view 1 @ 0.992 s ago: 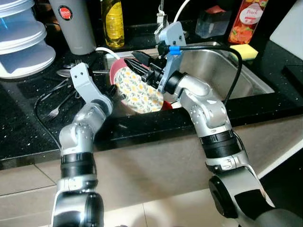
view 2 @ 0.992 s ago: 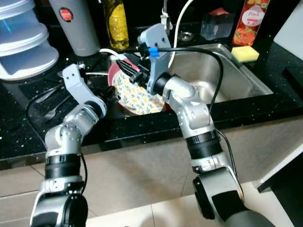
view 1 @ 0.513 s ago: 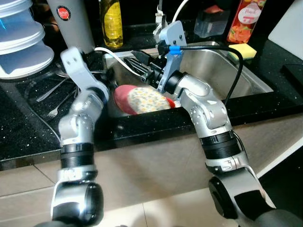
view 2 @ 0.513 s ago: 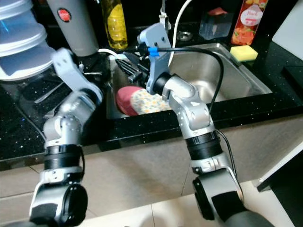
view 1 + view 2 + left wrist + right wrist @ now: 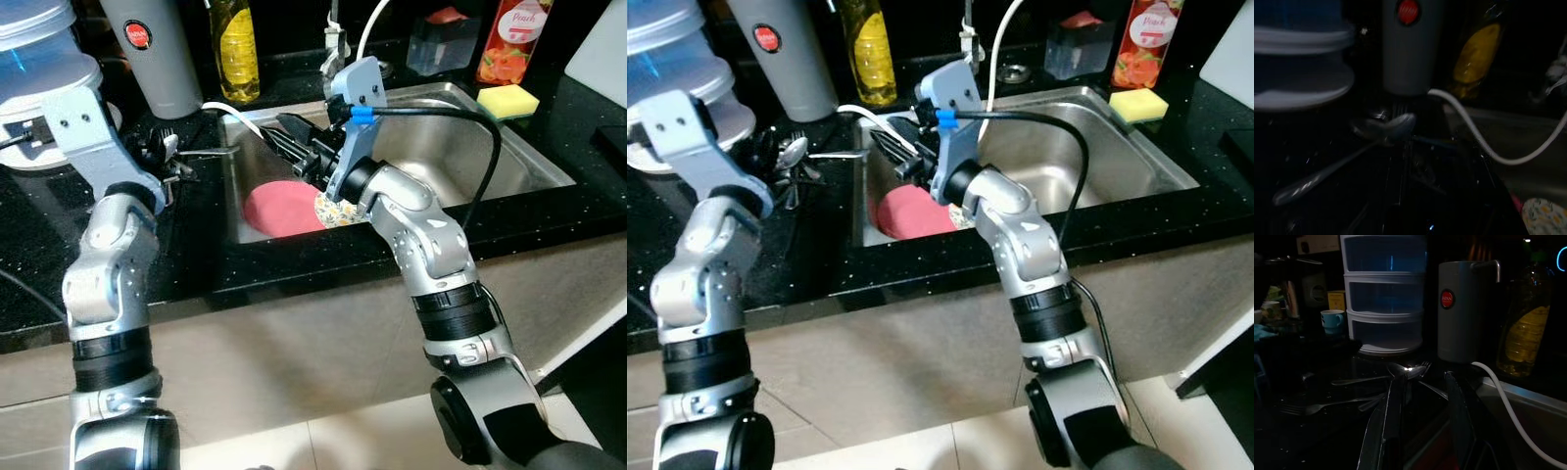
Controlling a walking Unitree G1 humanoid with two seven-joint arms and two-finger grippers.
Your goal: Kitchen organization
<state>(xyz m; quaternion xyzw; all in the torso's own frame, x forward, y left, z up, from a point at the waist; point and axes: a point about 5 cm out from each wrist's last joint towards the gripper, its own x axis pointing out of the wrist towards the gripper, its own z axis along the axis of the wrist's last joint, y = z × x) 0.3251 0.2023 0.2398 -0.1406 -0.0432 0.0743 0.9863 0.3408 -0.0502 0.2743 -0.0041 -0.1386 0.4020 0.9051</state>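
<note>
My right arm bends at the elbow in front of the black speckled worktop [image 5: 39, 284] and reaches up and leftward over the near-left part of the stainless steel sink [image 5: 460, 147]. My right hand [image 5: 294, 147] hangs above the basin's left end, its two long black fingers [image 5: 1388, 431] pointing left toward the cutlery, spread apart with nothing between them.

Below that hand a round red plate lies low in the left of the basin, a sliver of a separate flowered plate at its right edge beside my forearm. My hand is not touching it.

My left arm rises from the near-left, forearm upright, wrist bent so the grey bracket sits high over the worktop left of the sink. My left hand [image 5: 162, 162] is above the metal spoons and forks [image 5: 789, 157] lying there; I cannot tell how far its fingers are open.

Farther back stand a grey cylindrical flask with a red badge [image 5: 147, 49], a yellow bottle of liquid [image 5: 233, 44] and a stack of white and blue containers [image 5: 39, 59]. A yellow sponge [image 5: 507, 100] lies on the far-right sink rim.
</note>
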